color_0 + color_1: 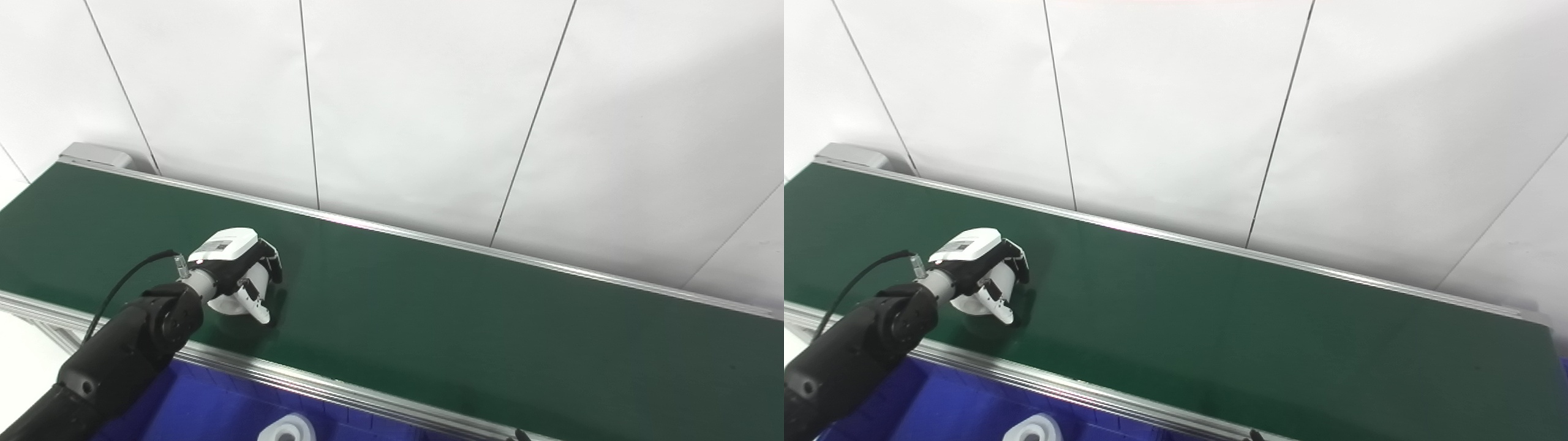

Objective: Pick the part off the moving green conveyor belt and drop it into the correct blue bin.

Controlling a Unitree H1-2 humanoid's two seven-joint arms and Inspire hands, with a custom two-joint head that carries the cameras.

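Belt (465,318) dark green; bin (202,410) blue; left hand (236,266) white-black; part (231,303) perhaps white

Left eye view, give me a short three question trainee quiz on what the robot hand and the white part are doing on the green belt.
1. True or false: the left robot hand is wrapped around the white round plastic part over the dark green conveyor belt.
2. What lies in the blue plastic bin below the belt's near rail?
A. nothing
B. a white ring-shaped part
C. a red block
3. Fill in: the right robot hand is ____ in these views.

Key: 1 true; 2 B; 3 not visible.
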